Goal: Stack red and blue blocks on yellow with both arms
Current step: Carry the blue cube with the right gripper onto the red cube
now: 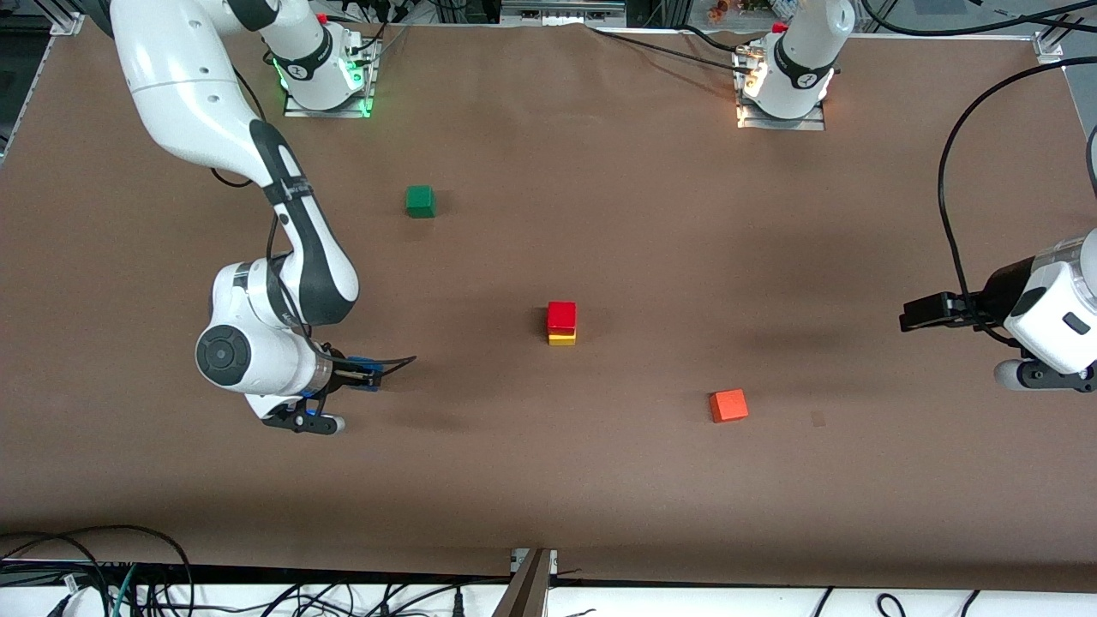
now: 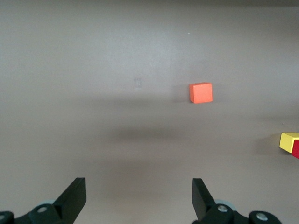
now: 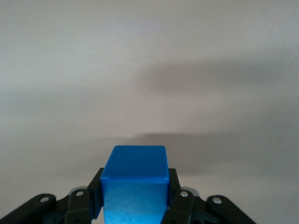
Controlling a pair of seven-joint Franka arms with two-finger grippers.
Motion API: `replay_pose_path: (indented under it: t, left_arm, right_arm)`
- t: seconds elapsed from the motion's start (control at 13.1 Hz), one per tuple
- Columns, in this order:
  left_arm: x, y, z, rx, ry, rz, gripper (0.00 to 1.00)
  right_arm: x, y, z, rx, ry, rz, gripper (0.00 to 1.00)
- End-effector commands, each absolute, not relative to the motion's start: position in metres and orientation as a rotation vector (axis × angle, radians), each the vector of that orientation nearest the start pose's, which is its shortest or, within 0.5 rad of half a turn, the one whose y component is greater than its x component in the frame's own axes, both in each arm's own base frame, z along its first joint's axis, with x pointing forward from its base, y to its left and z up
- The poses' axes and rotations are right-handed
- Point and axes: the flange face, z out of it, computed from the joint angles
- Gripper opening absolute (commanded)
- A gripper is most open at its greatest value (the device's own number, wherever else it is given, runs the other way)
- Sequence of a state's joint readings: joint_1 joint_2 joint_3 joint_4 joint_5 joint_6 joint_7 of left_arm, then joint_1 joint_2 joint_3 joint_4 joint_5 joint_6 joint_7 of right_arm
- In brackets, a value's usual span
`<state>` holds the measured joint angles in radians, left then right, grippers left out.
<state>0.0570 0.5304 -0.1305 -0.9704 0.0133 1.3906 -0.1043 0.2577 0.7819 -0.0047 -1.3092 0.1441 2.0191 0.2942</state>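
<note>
Near the middle of the brown table (image 1: 600, 480), the red block (image 1: 562, 315) sits on the yellow block (image 1: 562, 338), which it mostly hides. Toward the right arm's end, the right gripper (image 3: 134, 205) hangs above bare table, jaws clamped on the blue block (image 3: 134, 179), largely hidden in the front view. At the left arm's edge, the left gripper (image 2: 139, 198) waits, jaws apart, partly cut off. Cables line the edge nearest the camera.
</note>
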Motion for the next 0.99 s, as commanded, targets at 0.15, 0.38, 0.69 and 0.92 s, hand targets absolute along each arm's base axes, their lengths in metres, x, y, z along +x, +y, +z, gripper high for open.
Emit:
replay_pose_path:
  t: [0.15,0.38,0.69,0.92]
  left_arm:
    - [0.636,-0.034,0.596,-3.160,-0.035,0.172,1.00]
    - [0.589,-0.041,0.589,-3.136,-0.025,0.174,1.00]
    - [0.562,-0.039,0.575,-3.125,-0.040,0.198,1.00]
    - [0.571,-0.042,0.570,-3.124,-0.028,0.207,1.00]
  right_arm:
    - [0.699,0.294,0.361,-3.015,0.140,0.083,0.11]
    - [0.670,0.380,0.378,-2.987,-0.010,0.004,0.11]
    - [0.617,0.479,0.365,-2.956,-0.146,-0.053,0.13]
    - [0.598,0.509,0.360,-2.940,-0.143,-0.076,0.17]
